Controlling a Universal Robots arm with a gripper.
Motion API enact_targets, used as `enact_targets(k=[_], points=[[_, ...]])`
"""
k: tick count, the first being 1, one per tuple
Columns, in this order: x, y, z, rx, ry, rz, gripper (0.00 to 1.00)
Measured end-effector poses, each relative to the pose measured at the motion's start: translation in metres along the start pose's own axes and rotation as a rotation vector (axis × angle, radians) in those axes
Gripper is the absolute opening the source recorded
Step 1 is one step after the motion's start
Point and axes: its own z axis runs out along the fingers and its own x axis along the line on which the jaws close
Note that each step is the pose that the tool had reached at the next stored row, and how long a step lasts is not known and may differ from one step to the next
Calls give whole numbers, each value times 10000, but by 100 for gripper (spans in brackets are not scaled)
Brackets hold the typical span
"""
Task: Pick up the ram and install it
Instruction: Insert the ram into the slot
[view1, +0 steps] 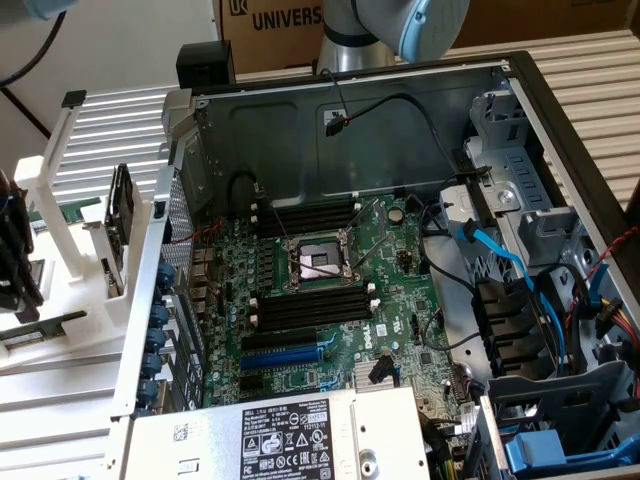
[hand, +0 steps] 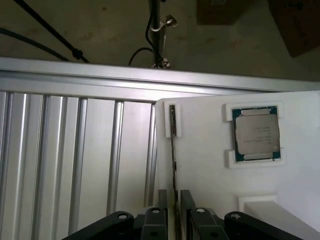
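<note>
The ram (hand: 173, 150) is seen edge-on as a thin dark-green strip. Its far end rests in a notch of the white holder block (hand: 205, 175). Its near end runs between the two black fingers (hand: 162, 210) of my gripper (hand: 174, 194). The jaws stand on either side of the stick with a narrow gap, open. In the exterior view the gripper (view1: 14, 265) hangs at the left edge, just above the green ram (view1: 48, 324) on the white fixture (view1: 60, 290). The motherboard's black memory slots (view1: 310, 305) lie inside the open case.
A square silver processor chip (hand: 256, 132) sits in its own pocket on the white block. The open computer case (view1: 350, 110) holds the motherboard, a processor socket (view1: 315, 262), blue cables (view1: 500, 255) and drive bays at the exterior view's right. A ribbed aluminium table (hand: 75, 165) surrounds the fixture.
</note>
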Motion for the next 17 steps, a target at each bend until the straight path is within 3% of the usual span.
enact_targets(k=[2,17], points=[[2,-30,2,-2,0,-20,25],[-10,-32,121,-8,12,-275,25]])
